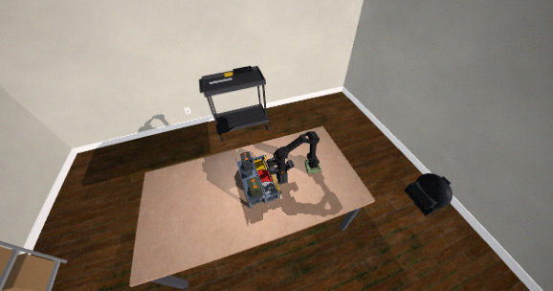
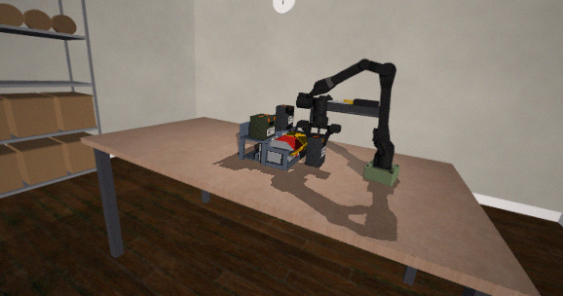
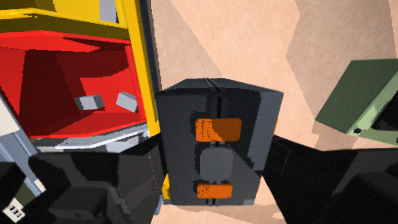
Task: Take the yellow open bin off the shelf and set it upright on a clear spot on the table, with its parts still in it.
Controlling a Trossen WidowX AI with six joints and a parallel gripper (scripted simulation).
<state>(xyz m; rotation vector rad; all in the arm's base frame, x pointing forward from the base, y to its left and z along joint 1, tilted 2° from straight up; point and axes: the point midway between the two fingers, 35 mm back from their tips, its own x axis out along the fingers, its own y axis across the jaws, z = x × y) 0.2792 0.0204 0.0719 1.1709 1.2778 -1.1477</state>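
The yellow open bin [image 1: 259,164] [image 2: 301,137] [image 3: 75,10] sits in the blue-grey shelf [image 2: 244,129] [image 3: 21,145], beside the red bin [image 1: 264,175] [image 2: 285,140] [image 3: 100,117]. The wrist view cuts off most of the yellow bin; a light grey part [image 3: 107,10] shows in it. My gripper [image 1: 282,169] [image 2: 318,133] [image 3: 209,128] is shut on a dark grey box [image 1: 282,177] [image 2: 315,153] [image 3: 177,130] with orange patches. It holds the box upright just in front of the shelf, low over the table. I cannot tell whether the box touches the table [image 1: 182,228] [image 2: 170,139].
A yellow bar [image 3: 142,75] runs along the shelf's front. A grey bin [image 1: 271,188] sits beyond the red one. An olive box [image 1: 254,187] [image 2: 263,126] and another dark box [image 1: 246,164] [image 2: 285,117] stand on the shelf's top. My green base [image 1: 313,168] [image 2: 381,174] is to the right.
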